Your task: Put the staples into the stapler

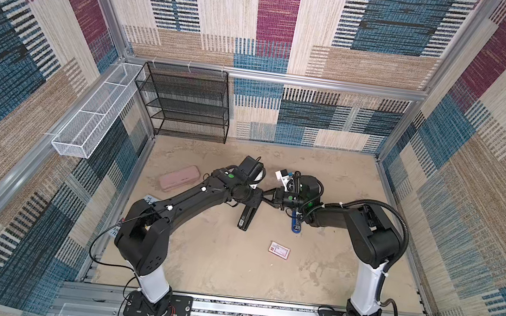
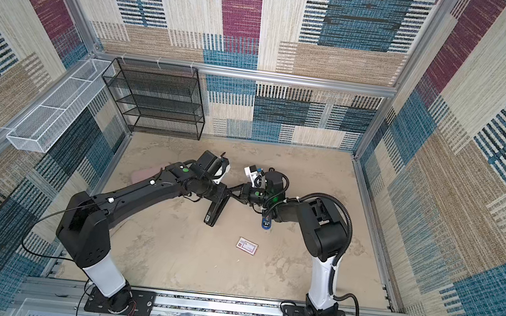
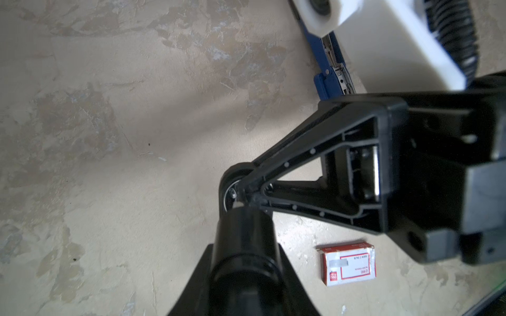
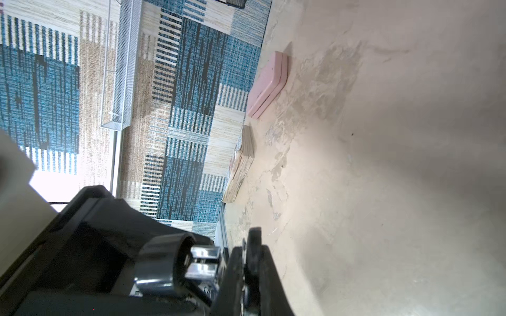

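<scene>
We note left tool [image 1: 255, 200] pinching black stapler [image 1: 245, 217]; right tool [image 1: 265, 196] pressed together at its upper end, both beyond staple box [image 1: 279, 251]. Right arm overhangs blue stapler [image 1: 295, 227]; pink case [image 1: 179, 177] farther off.

Staple box [image 3: 347, 264] is carrying a white label with a red frame, and its print is running upside down in the left wrist view. One line is reading like "24/6", a small red logo square [image 3: 333, 276] is showing white letters that look like "deli", and the rest is too blurred. Black stapler [image 1: 242, 222] is wearing a small white sticker with dark marks near its end, not readable in both top views, and a half-hidden book is showing printed capitals, maybe "THE", otherwise illegible.
</scene>
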{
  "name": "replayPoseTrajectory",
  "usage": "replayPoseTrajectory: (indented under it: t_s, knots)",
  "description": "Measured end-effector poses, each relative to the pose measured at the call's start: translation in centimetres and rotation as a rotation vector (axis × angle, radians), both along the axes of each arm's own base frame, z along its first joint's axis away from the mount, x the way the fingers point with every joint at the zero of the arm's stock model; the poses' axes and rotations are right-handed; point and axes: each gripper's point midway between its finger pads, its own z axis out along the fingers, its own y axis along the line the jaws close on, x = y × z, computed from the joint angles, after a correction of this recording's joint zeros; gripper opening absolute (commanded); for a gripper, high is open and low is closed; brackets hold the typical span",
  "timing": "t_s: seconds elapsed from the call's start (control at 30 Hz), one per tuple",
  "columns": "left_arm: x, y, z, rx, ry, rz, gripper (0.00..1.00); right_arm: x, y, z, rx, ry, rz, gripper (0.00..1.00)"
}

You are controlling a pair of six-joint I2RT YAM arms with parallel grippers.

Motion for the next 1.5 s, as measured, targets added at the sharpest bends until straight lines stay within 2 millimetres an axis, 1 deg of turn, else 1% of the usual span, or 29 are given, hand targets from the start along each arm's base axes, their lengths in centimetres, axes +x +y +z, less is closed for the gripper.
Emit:
replayPoseTrajectory:
  t_s: [0.3,0.37,0.43,0.6,0.83,0.93,1.07,1.23,1.33,1.5]
  knots:
    - [-0.3,0.4,1.7,-0.028,-0.063,0.009,0.00,0.5,-0.7,0.7,0.051,-0.038,0.039,0.00]
    - [-0.6,0.7,2.6,-0.039,-0.082,0.012,0.00,1.5,-1.5,-0.7,0.029,0.025,-0.011,0.00]
    - [-0.9,1.0,2.9,-0.046,-0.092,0.012,0.00,2.0,-2.0,-1.8,0.015,0.072,-0.034,0.00]
    - [-1.8,1.9,3.3,-0.058,-0.106,0.026,0.00,2.5,-2.1,-2.4,0.015,0.094,-0.040,0.00]
    - [-3.2,3.2,3.7,-0.091,-0.155,0.045,0.00,4.0,-3.2,-3.3,0.019,0.124,-0.075,0.00]
    - [-4.3,4.0,3.6,-0.110,-0.172,0.049,0.00,4.7,-4.0,-4.2,0.020,0.167,-0.100,0.00]
    - [-5.6,4.8,2.8,-0.136,-0.188,0.054,0.00,5.1,-4.4,-4.9,0.023,0.196,-0.115,0.00]
    - [-6.8,5.3,1.1,-0.162,-0.192,0.047,0.00,5.6,-4.9,-5.7,0.025,0.219,-0.127,0.00]
    - [-7.4,5.4,0.1,-0.173,-0.200,0.050,0.06,5.9,-5.0,-6.2,0.022,0.228,-0.131,0.00]
    - [-8.4,5.7,-1.4,-0.191,-0.211,0.064,0.08,6.3,-5.1,-7.0,0.019,0.242,-0.134,0.00]
